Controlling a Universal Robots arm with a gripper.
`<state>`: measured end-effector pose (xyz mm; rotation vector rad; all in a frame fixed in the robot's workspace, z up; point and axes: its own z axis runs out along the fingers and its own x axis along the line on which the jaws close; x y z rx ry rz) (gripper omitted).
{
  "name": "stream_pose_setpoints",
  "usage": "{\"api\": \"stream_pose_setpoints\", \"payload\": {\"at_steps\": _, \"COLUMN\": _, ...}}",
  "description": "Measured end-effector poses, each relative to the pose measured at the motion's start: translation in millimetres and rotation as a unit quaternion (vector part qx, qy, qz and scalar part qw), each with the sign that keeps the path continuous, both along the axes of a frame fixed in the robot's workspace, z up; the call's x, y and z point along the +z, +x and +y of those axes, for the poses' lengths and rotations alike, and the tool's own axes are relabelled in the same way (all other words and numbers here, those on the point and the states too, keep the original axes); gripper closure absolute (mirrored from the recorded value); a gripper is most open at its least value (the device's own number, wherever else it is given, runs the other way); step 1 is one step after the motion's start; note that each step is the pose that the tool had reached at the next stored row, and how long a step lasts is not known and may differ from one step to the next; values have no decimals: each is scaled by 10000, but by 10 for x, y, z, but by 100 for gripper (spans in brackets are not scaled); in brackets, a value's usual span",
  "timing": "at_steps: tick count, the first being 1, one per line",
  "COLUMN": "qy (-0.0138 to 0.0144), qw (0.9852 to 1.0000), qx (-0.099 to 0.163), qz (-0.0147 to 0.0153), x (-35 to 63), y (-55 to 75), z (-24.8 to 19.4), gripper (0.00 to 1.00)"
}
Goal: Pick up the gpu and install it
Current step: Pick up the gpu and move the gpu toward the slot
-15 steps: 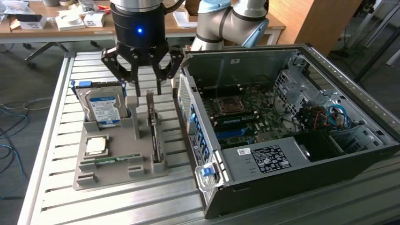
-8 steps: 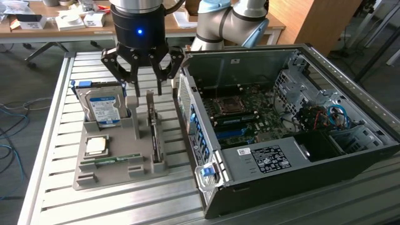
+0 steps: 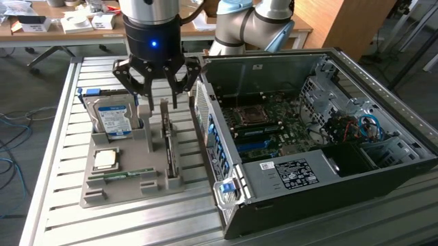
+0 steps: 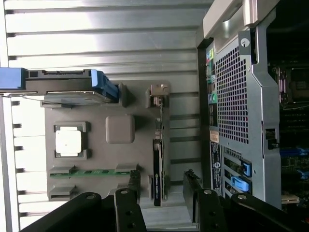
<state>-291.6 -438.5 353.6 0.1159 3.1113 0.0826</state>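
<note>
Our pincer (image 3: 164, 100) hangs wide open and empty above the gpu (image 3: 168, 141), which stands on edge in the grey holder (image 3: 116, 192) on the table (image 3: 61, 113). We judge it light, stiff and fragile: best pinched across its flat faces.

The gpu (image 3: 170, 151) stands on edge (pale bracket at one end) in a grey holder's (image 3: 130, 179) slot.

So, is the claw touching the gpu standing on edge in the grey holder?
Apart. In the wrist view the open black claw straddles the gpu, grey plastic holder showing in both gaps.
</note>
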Motion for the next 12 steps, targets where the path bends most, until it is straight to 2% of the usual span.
{"api": "stream_pose_setpoints", "payload": {"at_steps": 12, "qy": 27, "qw": 10000, "qx": 0, "qz": 0, "x": -180, "y": 0, "z": 0, "gripper": 51}}
